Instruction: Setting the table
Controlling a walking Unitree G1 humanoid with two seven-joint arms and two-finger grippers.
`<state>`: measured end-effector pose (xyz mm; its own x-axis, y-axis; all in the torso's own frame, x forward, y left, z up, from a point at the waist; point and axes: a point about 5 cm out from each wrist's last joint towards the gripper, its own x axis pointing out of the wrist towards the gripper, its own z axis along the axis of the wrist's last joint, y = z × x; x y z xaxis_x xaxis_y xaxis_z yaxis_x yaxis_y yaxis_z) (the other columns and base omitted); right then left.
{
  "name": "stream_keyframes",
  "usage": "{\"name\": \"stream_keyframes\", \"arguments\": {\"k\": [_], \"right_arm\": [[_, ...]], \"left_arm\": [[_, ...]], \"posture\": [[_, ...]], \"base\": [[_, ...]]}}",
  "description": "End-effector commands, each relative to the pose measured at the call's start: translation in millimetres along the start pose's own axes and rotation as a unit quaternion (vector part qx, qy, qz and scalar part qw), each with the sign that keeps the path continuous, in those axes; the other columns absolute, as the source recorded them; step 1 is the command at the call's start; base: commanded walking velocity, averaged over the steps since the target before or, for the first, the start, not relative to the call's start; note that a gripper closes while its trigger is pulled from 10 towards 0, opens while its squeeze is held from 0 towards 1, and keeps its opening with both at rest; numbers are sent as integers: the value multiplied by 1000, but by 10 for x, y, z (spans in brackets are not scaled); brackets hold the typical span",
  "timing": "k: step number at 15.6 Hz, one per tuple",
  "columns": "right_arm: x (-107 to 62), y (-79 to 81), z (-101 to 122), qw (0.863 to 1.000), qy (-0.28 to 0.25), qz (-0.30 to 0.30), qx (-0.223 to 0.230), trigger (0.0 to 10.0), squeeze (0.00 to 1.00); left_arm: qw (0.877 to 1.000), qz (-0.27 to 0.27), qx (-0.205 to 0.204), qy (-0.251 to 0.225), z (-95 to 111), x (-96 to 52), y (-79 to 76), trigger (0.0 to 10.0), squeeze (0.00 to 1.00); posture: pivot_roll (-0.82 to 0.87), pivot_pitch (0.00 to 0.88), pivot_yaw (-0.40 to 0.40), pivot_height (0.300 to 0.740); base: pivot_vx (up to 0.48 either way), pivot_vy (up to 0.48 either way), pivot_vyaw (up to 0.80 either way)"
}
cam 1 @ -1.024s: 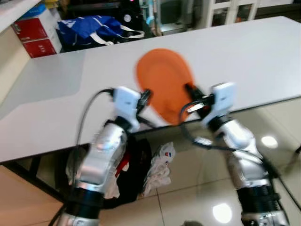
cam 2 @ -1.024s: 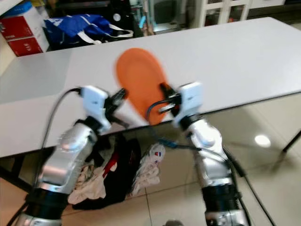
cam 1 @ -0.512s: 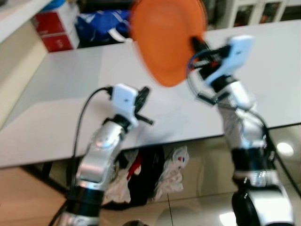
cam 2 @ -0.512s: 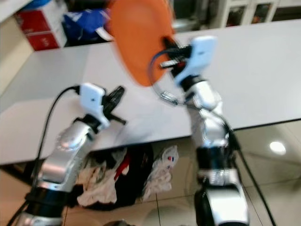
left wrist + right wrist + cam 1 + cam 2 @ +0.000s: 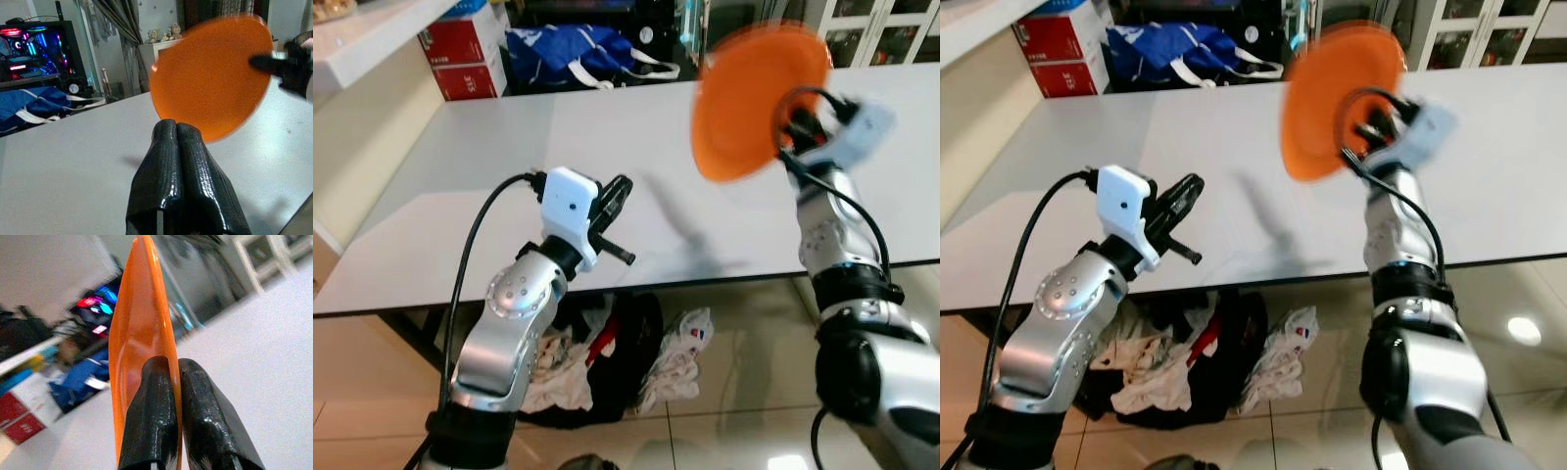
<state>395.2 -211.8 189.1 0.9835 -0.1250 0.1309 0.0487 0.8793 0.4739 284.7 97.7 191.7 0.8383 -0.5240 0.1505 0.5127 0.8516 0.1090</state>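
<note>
Since a moment earlier, the right gripper (image 5: 164,382) had swung the orange plate (image 5: 756,101) from the middle to the right side, high over the white table (image 5: 489,166). Its two black fingers pinched the thin rim, so the plate stood on edge in the air, likely so it could be carried before being laid flat. It looked smooth, round and shiny, like plastic. The left gripper (image 5: 177,147) had its fingers pressed together, holding nothing, just above the table's near edge. A blue bag (image 5: 563,49) and red boxes (image 5: 460,54) sat behind the flat, smooth table.
</note>
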Motion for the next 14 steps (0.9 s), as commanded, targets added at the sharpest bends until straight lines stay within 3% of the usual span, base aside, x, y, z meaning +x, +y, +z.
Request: {"name": "stream_keyframes", "arguments": {"k": [1,5,8,13,14], "right_arm": [[41,-16,59,999,-12,-22,36,0,0],[-50,-256,-183,991,33,-93,92,0,0],[-137,-378,-338,983,58,-128,115,0,0],[-237,-474,-480,983,87,-149,65,0,0],[-275,-492,-546,982,105,-155,36,10000,0]], "left_arm": [[1000,4,3,3,36,-45,30,10000,0],[999,22,-44,-10,206,-57,40,10000,0],[996,-2,-83,-21,366,-38,-27,10000,0],[997,-1,-78,-7,413,-100,-18,10000,0],[997,1,-81,-4,412,-110,-20,10000,0]], "posture": [[12,0,80,740],[33,0,76,740],[58,0,81,740],[77,0,85,740],[74,0,84,740]], "base": [[0,0,0],[0,0,0],[0,0,0],[0,0,0],[0,0,0]]}}
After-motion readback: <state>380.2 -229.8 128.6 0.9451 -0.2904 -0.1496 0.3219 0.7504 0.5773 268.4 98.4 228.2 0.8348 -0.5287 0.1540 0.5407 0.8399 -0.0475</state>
